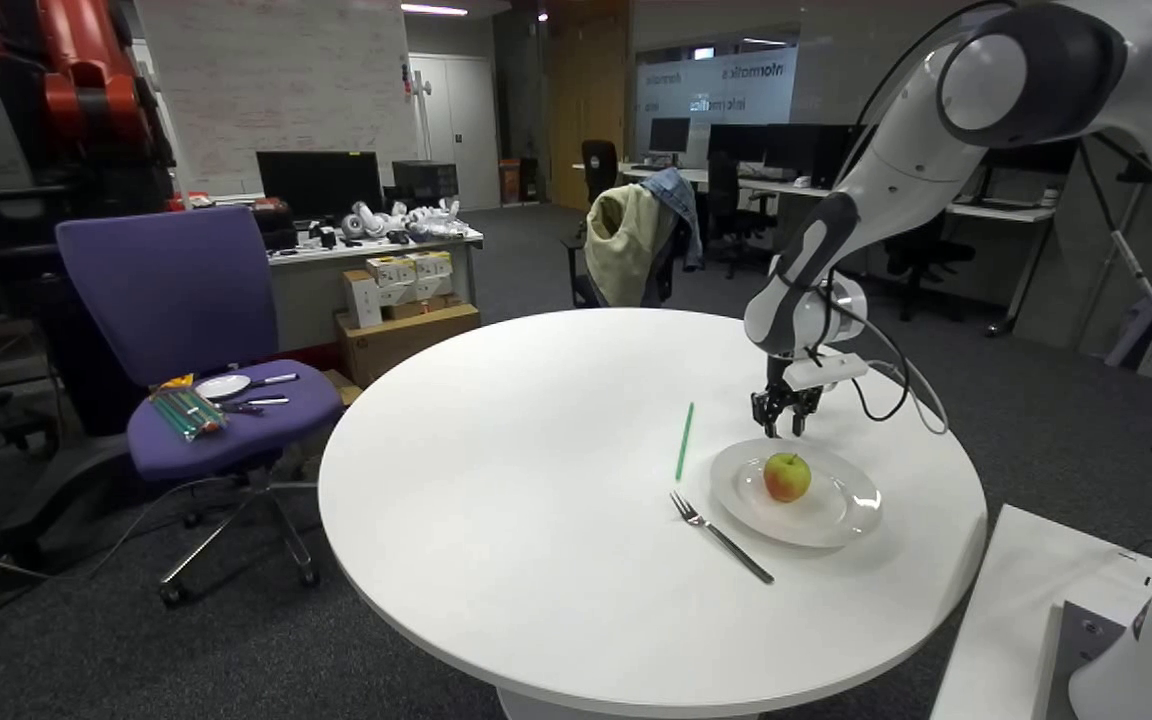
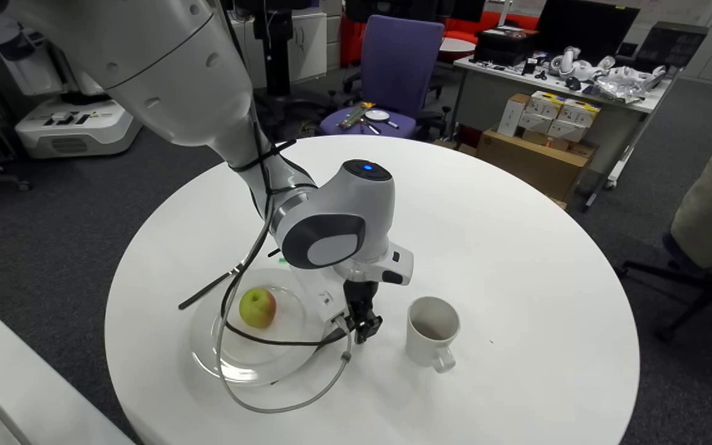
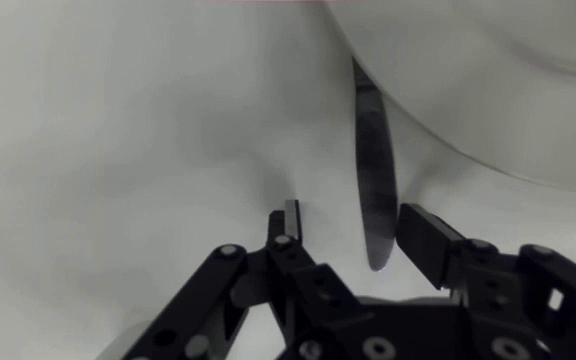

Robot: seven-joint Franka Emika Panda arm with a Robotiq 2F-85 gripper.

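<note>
Currently | fingers (image 3: 425, 245) apart | wrist view alone shows knife (image 3: 375, 165) between them

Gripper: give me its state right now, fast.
Gripper: open, holding nothing; its fingers stand either side of a knife-like utensil, with a clear gap on one side.

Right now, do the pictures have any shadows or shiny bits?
Wrist view: dim and grey, soft shadows on the table, the knife mostly dark, a white glint on the plate. Both exterior views: brighter, with shiny patches on the plate.
</note>
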